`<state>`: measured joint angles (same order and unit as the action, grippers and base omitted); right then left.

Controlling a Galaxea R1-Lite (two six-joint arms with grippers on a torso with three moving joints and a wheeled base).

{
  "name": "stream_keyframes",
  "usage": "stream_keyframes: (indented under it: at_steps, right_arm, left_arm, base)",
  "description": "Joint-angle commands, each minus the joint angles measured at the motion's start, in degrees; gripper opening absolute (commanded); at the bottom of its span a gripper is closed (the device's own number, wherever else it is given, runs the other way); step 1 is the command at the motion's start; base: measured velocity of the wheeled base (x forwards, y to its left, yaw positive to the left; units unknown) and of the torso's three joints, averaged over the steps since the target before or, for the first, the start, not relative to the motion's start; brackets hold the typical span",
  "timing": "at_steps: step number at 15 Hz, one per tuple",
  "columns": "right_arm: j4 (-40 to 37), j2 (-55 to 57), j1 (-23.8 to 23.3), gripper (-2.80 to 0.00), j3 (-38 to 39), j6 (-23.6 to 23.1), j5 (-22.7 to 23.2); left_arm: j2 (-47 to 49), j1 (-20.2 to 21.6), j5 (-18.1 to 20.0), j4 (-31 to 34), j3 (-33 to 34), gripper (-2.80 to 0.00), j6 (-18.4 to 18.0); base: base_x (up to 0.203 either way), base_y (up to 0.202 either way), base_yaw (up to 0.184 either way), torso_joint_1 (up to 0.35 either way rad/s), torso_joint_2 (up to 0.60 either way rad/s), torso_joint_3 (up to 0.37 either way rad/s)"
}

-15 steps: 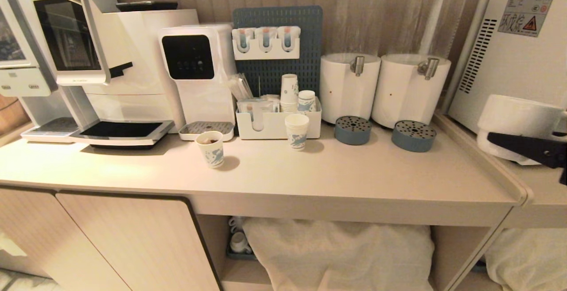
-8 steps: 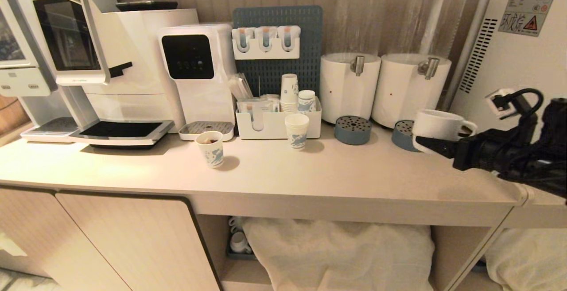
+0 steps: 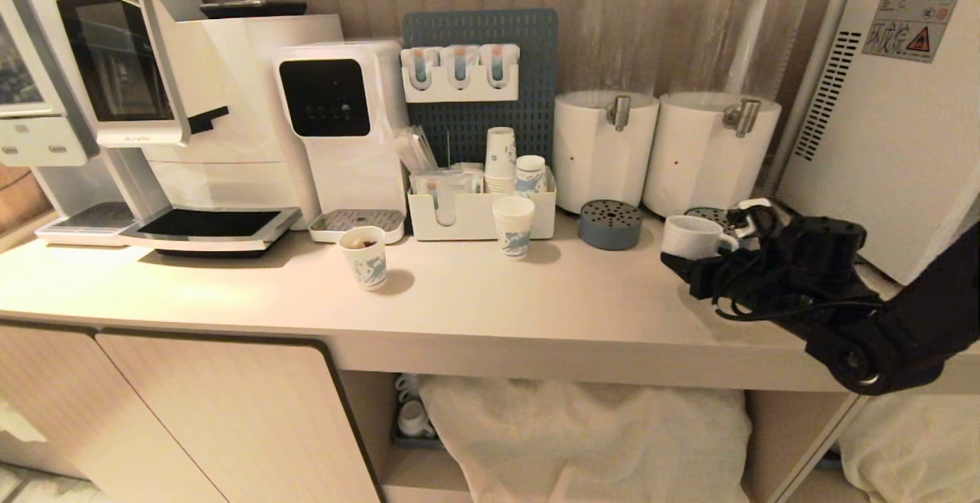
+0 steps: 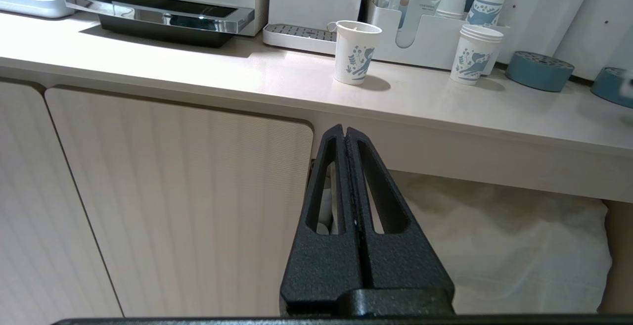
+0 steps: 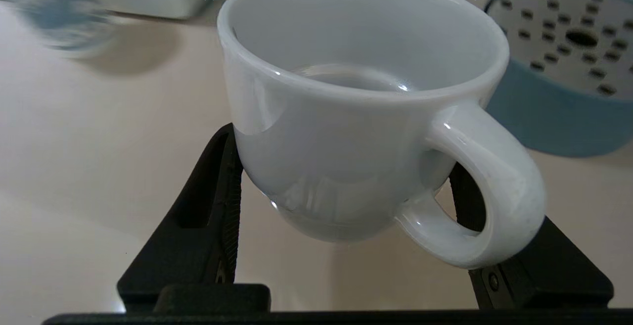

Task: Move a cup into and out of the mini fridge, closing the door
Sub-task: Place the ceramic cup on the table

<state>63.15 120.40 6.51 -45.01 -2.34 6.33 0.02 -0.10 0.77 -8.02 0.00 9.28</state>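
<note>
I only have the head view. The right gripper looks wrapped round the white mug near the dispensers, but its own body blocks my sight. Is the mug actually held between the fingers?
Observer: Yes. In the right wrist view the cup sits between the right gripper's two black fingers, one on each side of its body.
Operator: Is anything in it?
Observer: No, the inside shows bare white down to the bottom.
Operator: Which way is the handle?
Observer: It sticks out sideways, over one finger, toward the blue drip tray.
Operator: And the left gripper? I can't see it.
Observer: The left gripper is shut and empty, low in front of the cabinet door.
</note>
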Motion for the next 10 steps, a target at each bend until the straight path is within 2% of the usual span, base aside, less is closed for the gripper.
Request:
stream_keyframes:
  at_steps: [1, 6, 10]
  right_arm:
    - [1.84, 6.5, 1.37, -2.8, -1.8, -0.1, -2.93]
    - [6.15, 12.34, 2.25, -2.8, -4.1, -1.26, -8.35]
    - [6.01, 14.2, 2.28, -2.8, -5.42, -1.34, -10.33]
  left_arm:
    - [-0.29, 0.01, 0.02, -0.06, 2.29, -2.8, 0.13]
    - [-0.29, 0.01, 0.02, -0.06, 2.29, -2.8, 0.13]
    - [-0.29, 0.01, 0.02, -0.06, 2.29, -2.8, 0.13]
  base:
    - [0.0, 0.0, 0.0, 0.0, 0.0, 0.0]
    - [0.0, 0.0, 0.0, 0.0, 0.0, 0.0]
    - [0.0, 0.0, 0.0, 0.0, 0.0, 0.0]
